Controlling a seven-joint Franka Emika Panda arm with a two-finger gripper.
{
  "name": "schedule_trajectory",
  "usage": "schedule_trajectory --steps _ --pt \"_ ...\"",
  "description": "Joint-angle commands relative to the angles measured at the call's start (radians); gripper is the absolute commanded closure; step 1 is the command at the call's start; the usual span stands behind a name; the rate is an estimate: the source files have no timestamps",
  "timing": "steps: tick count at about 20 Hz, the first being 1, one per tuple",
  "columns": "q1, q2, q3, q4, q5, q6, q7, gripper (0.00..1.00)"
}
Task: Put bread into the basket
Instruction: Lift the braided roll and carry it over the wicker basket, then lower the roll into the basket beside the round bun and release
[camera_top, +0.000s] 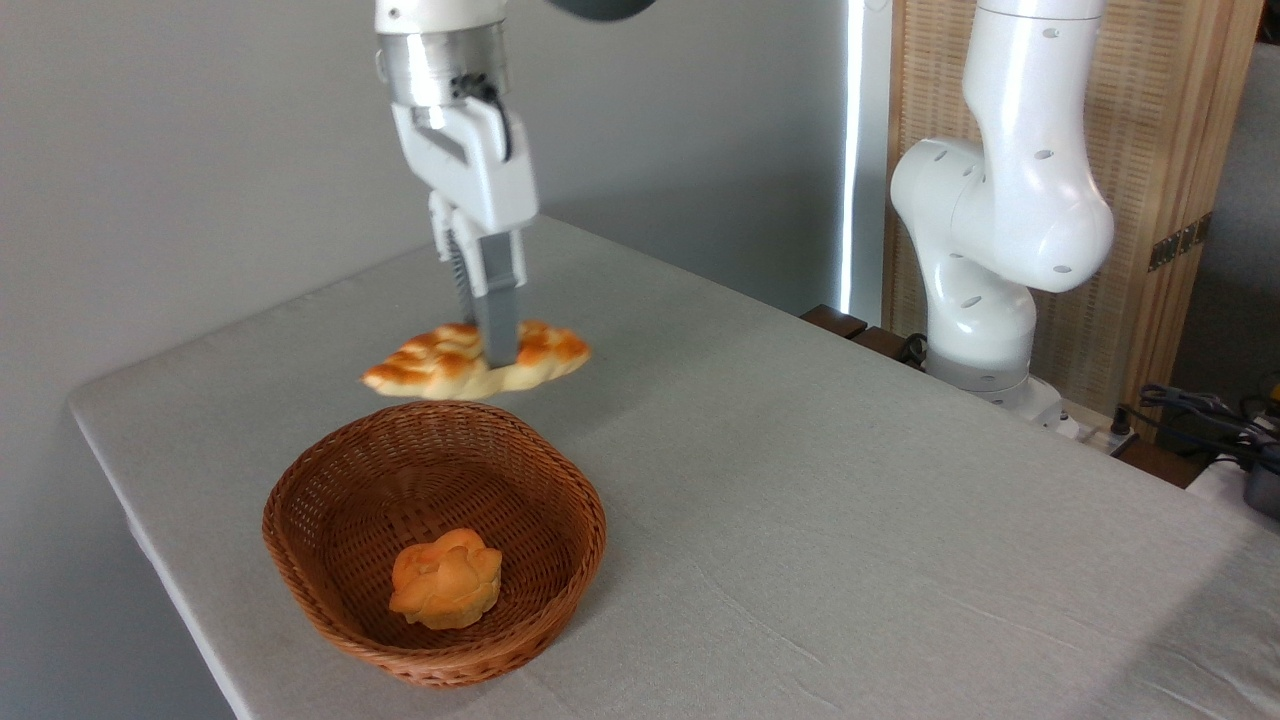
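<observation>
Grey cloth covers the broad surface (850, 480) that runs from the lower left toward a plain grey wall, with a slatted wooden screen (1150, 200) standing at the far right behind my white jointed arm base (1000, 230). My white two-finger pincer (495, 345) hangs straight down from the top of the view, its grey fingers (497, 310) closed on the middle of the long braided loaf of bread (475, 361), pale golden with orange-brown toasted patches and tapered at both ends. That loaf lies roughly level in my grip, lifted clear of the surface, just behind and above the far rim of the brown woven wicker basket (300, 540). This shallow, bowl-shaped basket with a rounded oval rim sits on the cloth near the front left edge. Inside it, toward the near wall, rests a small round orange knotted bun (445, 578), well apart from the loaf I hold.
</observation>
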Motion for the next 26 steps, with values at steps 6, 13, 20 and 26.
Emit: schedule_trajectory --steps 6,13,20,26 --pt "-0.008 0.137 -0.044 0.009 -0.008 0.222 -0.006 0.09" --pt "-0.008 0.17 -0.044 0.008 0.018 0.254 -0.006 0.0" --pt "-0.007 0.167 -0.042 0.008 0.026 0.254 -0.006 0.0" --pt "0.009 0.118 -0.011 0.024 0.012 0.245 -0.017 0.0"
